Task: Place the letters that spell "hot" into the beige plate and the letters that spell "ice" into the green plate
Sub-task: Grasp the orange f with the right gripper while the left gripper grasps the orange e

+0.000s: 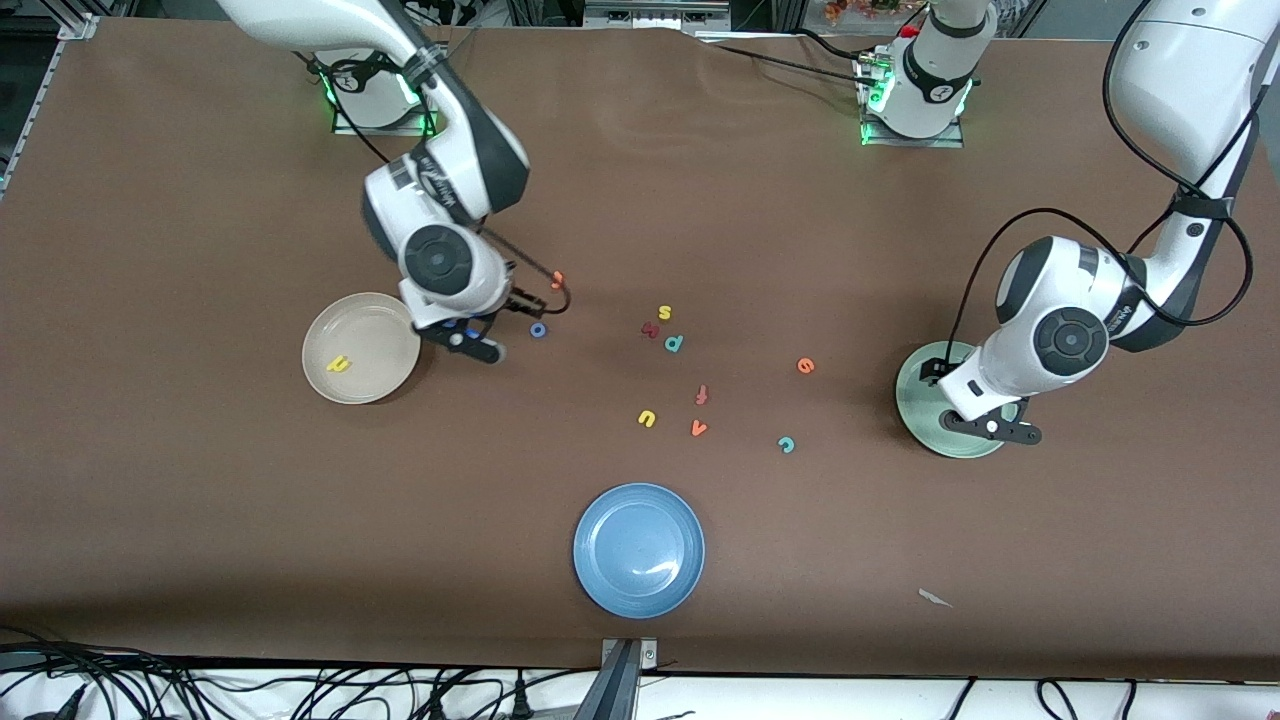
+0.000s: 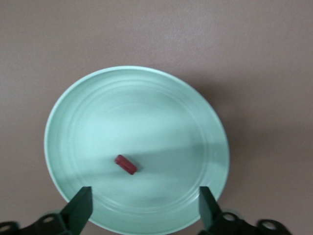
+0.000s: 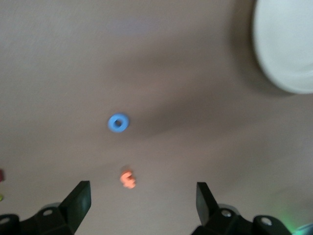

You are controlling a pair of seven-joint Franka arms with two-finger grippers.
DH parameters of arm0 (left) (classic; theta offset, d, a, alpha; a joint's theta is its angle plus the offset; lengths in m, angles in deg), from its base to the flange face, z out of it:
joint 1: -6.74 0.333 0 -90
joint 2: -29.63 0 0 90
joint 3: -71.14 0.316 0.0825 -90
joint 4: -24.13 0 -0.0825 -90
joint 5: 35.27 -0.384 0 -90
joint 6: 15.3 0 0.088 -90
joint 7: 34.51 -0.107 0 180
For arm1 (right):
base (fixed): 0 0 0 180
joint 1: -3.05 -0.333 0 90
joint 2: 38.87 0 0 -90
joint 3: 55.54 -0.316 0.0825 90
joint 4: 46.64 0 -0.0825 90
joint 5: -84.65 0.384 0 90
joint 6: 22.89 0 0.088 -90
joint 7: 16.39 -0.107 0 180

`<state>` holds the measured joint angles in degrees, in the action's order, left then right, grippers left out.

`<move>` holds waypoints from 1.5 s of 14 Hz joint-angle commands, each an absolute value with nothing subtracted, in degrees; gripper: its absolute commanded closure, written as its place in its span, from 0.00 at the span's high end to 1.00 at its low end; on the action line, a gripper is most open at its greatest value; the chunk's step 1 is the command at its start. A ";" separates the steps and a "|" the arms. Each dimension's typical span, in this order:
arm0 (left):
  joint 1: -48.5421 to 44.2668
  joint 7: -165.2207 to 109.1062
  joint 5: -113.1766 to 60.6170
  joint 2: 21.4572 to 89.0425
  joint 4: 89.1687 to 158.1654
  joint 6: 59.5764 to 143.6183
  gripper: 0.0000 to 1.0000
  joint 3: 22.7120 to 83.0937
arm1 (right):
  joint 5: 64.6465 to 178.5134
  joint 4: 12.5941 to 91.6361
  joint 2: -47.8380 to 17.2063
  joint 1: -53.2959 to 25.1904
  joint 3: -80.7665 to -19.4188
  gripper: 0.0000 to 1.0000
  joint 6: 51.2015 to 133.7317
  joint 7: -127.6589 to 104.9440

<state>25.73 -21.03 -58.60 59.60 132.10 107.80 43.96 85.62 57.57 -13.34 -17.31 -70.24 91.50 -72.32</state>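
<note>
My left gripper (image 1: pixel 992 428) hangs open over the green plate (image 1: pixel 915 398). In the left wrist view its fingers are both over the plate, and the dark red i (image 2: pixel 125 164) lies loose in the plate, apart from the left gripper (image 2: pixel 145 196). The beige plate (image 1: pixel 372 335) holds the yellow h (image 1: pixel 340 365). Beside that plate my right gripper (image 1: pixel 470 340) is open and empty. The blue o (image 3: pixel 118 123) and orange t (image 3: pixel 128 178) lie on the table under the right gripper (image 3: pixel 143 193). The orange e (image 1: pixel 805 366) and teal c (image 1: pixel 786 444) lie mid-table.
Other loose letters lie mid-table: a yellow s (image 1: pixel 664 313), a dark red piece (image 1: pixel 650 329), a teal p (image 1: pixel 674 343), a red-orange f (image 1: pixel 702 395), a yellow u (image 1: pixel 646 418) and an orange v (image 1: pixel 699 428). A blue plate (image 1: pixel 638 548) sits nearest the front camera.
</note>
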 commanded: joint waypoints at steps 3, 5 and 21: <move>20.98 -12.54 -52.70 60.13 131.01 109.84 1.00 43.89 | 85.88 69.35 -14.79 -16.55 -75.23 0.95 106.80 -77.47; 19.66 -10.79 -50.04 60.48 131.09 111.26 1.00 43.98 | 85.70 73.92 -14.87 -16.55 -75.67 0.95 113.92 -77.56; 10.25 15.33 -60.67 64.96 138.65 128.14 1.00 44.16 | 83.25 81.68 -13.91 -18.40 -75.58 0.72 126.43 -78.44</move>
<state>10.65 13.08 -58.53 64.93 138.23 127.31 43.93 84.91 80.61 -13.14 -18.40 -75.66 125.08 -77.59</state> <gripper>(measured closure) 0.000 0.278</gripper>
